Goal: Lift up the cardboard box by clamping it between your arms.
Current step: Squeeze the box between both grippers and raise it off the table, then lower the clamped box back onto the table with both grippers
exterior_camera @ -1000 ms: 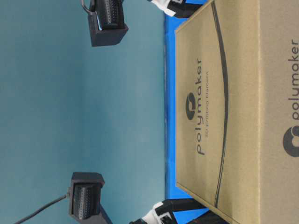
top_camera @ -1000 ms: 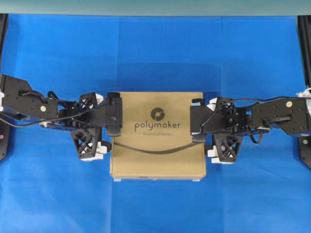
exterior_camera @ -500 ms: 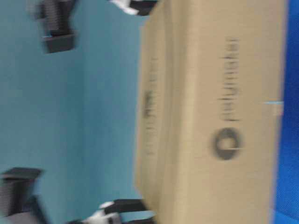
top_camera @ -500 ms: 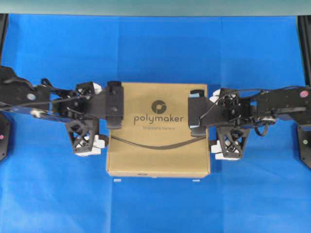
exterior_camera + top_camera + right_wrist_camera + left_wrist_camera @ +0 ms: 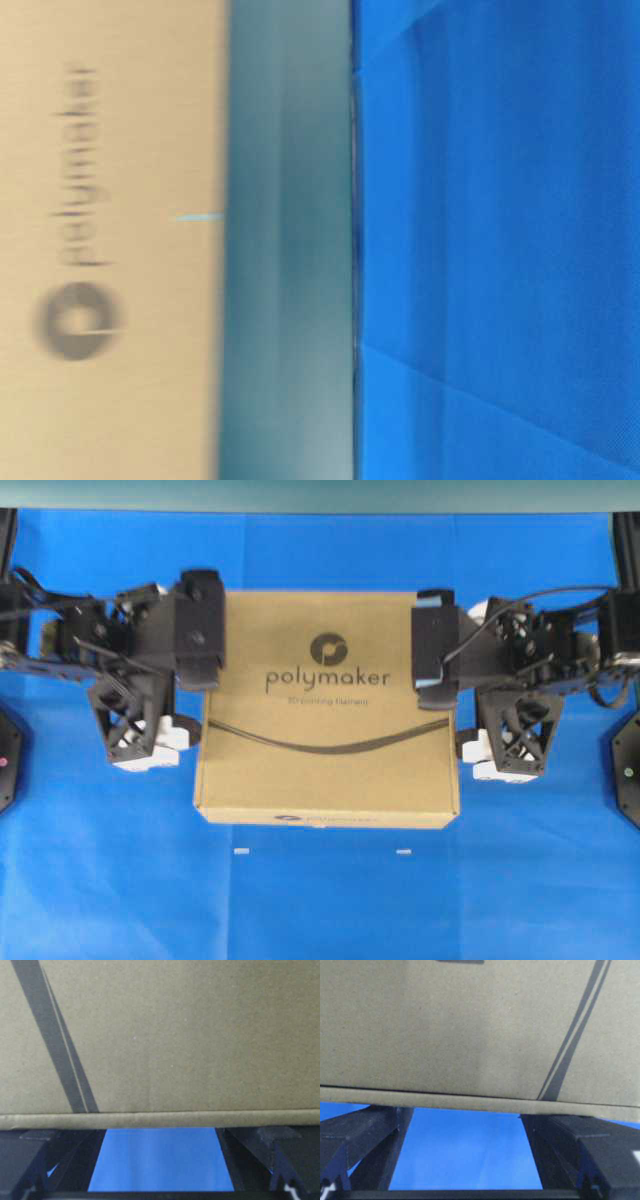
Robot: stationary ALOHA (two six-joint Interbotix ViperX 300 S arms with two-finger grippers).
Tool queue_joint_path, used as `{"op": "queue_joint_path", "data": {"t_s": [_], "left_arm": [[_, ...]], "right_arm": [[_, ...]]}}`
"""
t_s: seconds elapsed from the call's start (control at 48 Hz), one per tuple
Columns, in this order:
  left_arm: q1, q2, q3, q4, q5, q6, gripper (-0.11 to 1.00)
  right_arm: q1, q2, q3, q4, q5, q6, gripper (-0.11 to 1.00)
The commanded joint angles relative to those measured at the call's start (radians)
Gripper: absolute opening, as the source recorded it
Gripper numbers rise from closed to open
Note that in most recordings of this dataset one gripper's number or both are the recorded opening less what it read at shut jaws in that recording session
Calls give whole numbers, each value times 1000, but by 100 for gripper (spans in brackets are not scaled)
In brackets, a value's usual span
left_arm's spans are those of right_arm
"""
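2 black arms carry lattice-framed tools, the left tool and right tool, with white parts and black cables.

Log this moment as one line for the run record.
flat brown cardboard box | clamped between left gripper and right gripper | off blue cloth

Overhead view: bright, even lighting, no glare; focus slightly soft but lettering on the cardboard box legible. A darker patch of shadow lies on the blue table below the box's near edge. Table-level view: heavily blurred, lettering smeared. Both wrist views: sharp on the cardboard, dim underneath, dark framing parts showing little detail.
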Motion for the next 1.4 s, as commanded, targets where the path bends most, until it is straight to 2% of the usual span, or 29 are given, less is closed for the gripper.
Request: {"op": "queue_joint_path", "data": {"t_s": [0.0, 0.271, 0.396, 0.563, 0.917, 1.376], "left_arm": [[17, 6, -133, -6, 2, -14, 83], [17, 17, -279, -6, 114, -12, 83], [17, 35, -339, -6, 158, -14, 83], [17, 54, -367, -6, 169, -11, 83], [20, 55, -347, -5, 167, -14, 83], [29, 110, -152, -3, 35, -18, 82]], "right_arm": [[3, 8, -117, 12, 6, 41, 99], [-20, 14, -250, 14, 130, 40, 99], [-32, 14, -267, 14, 161, 37, 99], [-34, 12, -272, 9, 164, 35, 99], [-37, 9, -244, 5, 155, 31, 99], [-46, -9, -12, 2, -74, 34, 99]]}}
